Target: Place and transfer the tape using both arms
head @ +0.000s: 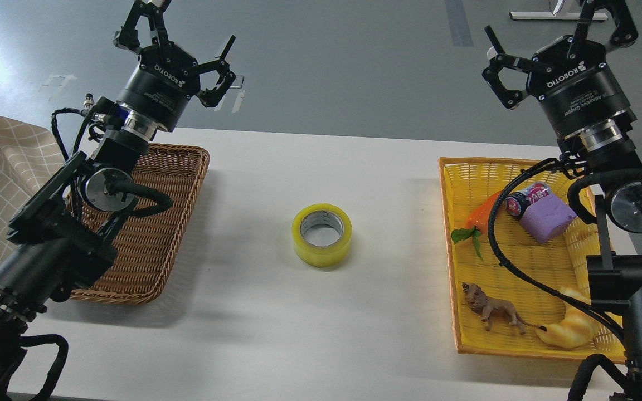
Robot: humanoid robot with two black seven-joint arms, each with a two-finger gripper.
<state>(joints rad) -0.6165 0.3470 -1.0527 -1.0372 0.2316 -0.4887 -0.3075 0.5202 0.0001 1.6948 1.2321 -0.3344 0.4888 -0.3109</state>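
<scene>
The wide roll of translucent yellowish packing tape [321, 234] lies flat, ungrasped, mid-worktop [276, 312] between both baskets, while the left gripper [179, 47] and right gripper [549, 47] hover spread wide and empty, so the transfer appears pending.

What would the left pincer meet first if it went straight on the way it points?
Nothing visible: the left pincer, open, points up and away beyond the table. Depth is unclear.

Left arm [59, 234] rose from the lower left corner, wrist angled up and away, left gripper [179, 42] held high with jaws spread wide, right arm [627, 234] rose from the lower right, right gripper [555, 39] likewise raised, jaws spread, both empty.
</scene>
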